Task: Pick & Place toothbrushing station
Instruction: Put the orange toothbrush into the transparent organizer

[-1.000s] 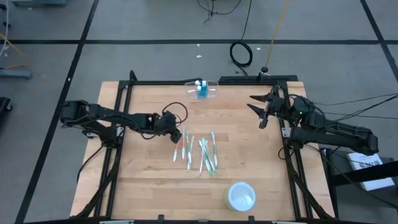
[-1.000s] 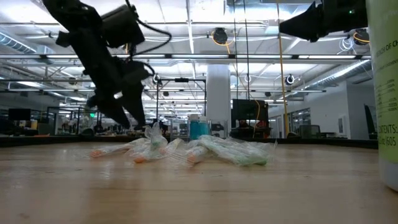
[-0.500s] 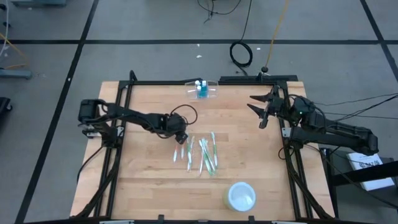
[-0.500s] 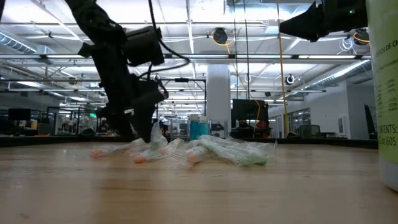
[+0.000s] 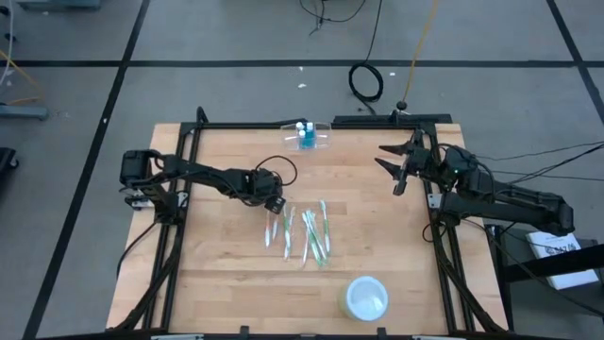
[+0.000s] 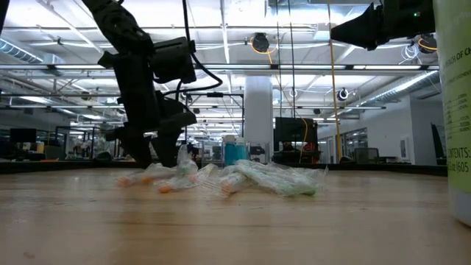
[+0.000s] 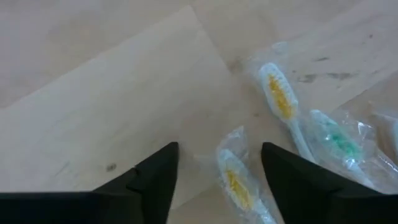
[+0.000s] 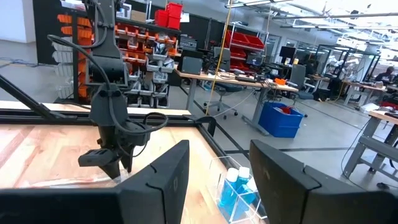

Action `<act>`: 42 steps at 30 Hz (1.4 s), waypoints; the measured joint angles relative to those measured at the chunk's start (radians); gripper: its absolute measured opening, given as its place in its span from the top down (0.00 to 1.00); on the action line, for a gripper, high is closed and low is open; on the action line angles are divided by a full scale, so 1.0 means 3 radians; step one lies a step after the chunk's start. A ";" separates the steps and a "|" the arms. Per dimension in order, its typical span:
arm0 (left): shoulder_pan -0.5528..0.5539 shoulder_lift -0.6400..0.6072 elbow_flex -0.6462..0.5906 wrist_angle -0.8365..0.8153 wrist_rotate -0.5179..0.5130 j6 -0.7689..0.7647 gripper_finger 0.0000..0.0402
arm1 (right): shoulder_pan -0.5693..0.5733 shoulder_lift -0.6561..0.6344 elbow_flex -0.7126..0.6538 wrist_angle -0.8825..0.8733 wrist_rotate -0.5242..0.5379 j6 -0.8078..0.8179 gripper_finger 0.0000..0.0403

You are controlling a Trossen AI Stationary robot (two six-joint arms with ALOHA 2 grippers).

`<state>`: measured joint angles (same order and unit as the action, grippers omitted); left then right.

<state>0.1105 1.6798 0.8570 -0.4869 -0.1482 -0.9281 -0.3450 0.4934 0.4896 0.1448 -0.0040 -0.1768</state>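
Note:
Several plastic-wrapped toothbrushes (image 5: pixel 304 232) lie in a loose pile mid-table. My left gripper (image 5: pixel 275 204) points steeply down at the pile's far left end, open. Its fingers stand on either side of an orange-bristled brush head (image 7: pixel 235 182) in its wrapper, and I see no touch. In the low view its fingertips (image 6: pixel 151 158) are down near the table. The toothbrushing station (image 5: pixel 307 137), a clear holder with blue items inside, stands at the far edge; it also shows in the right wrist view (image 8: pixel 239 190). My right gripper (image 5: pixel 396 162) waits raised at the far right, open.
A pale round tub with a white lid (image 5: pixel 366 297) stands near the front edge, right of centre; it fills the low view's right edge (image 6: pixel 455 110). Black frame rails (image 5: pixel 179 189) run along both table sides. Bare wood lies left of the pile.
My left gripper has gone down and a little toward the table's right, onto the pile's far left end, tipping to point more steeply down and rolling somewhat. For the last half second it has been easing down. The right arm has kept still.

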 joint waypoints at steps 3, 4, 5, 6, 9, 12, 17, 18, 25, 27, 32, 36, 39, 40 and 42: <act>-0.0037 -0.0002 0.0001 -0.0072 0.0001 -0.0209 0.53 | 0.0000 0.0000 0.0000 0.0000 0.0000 -0.0001 0.60; -0.0051 -0.0003 0.0001 -0.0091 -0.0001 -0.0269 0.55 | 0.0000 0.0000 0.0001 -0.0002 0.0000 -0.0001 0.60; -0.0064 -0.0003 0.0001 -0.0113 -0.0006 -0.0314 0.58 | 0.0000 0.0000 0.0001 -0.0008 0.0000 0.0000 0.60; -0.0073 -0.0003 0.0001 -0.0121 -0.0015 -0.0338 0.60 | 0.0000 0.0000 0.0000 -0.0017 0.0000 0.0000 0.60; -0.0083 -0.0003 0.0001 -0.0128 -0.0019 -0.0357 0.65 | 0.0000 0.0000 0.0001 -0.0027 0.0000 -0.0001 0.60; -0.0083 -0.0003 -0.0001 -0.0126 -0.0019 -0.0348 0.70 | 0.0000 0.0000 0.0001 -0.0025 0.0000 0.0000 0.60; -0.0069 -0.0014 -0.0001 -0.0132 -0.0046 -0.0277 0.80 | 0.0000 0.0000 0.0000 -0.0025 0.0000 0.0000 0.60; -0.0054 -0.0045 -0.0002 -0.0135 -0.0023 -0.0240 0.83 | 0.0000 0.0000 0.0001 -0.0025 0.0000 0.0000 0.60; -0.0022 -0.0465 0.0013 -0.0042 -0.0067 0.0056 0.99 | -0.0001 0.0001 0.0001 -0.0023 0.0000 0.0023 0.60; -0.0029 -0.0647 0.0013 -0.0018 -0.0180 0.0135 0.98 | 0.0000 0.0000 0.0000 -0.0023 0.0000 0.0024 0.60; -0.0087 -0.1087 0.0014 0.0074 -0.0552 0.0445 0.99 | 0.0000 0.0000 0.0001 -0.0022 0.0005 0.0024 0.60; -0.0117 -0.1419 0.0014 0.0505 -0.1270 0.1290 1.00 | 0.0000 0.0001 0.0001 -0.0023 0.0008 0.0020 0.60; -0.0112 -0.1596 0.0014 0.1191 -0.1734 0.2255 0.99 | -0.0001 0.0003 0.0001 -0.0023 0.0008 0.0023 0.60; -0.0097 -0.1629 0.0015 0.1474 -0.1809 0.2560 0.99 | -0.0001 0.0003 0.0001 -0.0023 0.0008 0.0023 0.60; -0.0021 -0.1657 0.0017 0.2060 -0.1820 0.3104 1.00 | 0.0000 0.0003 0.0001 -0.0023 0.0008 0.0024 0.60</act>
<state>0.1040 1.1827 0.8619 0.1311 -0.6942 0.0030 -0.3450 0.4942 0.4900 0.1379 -0.0017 -0.1696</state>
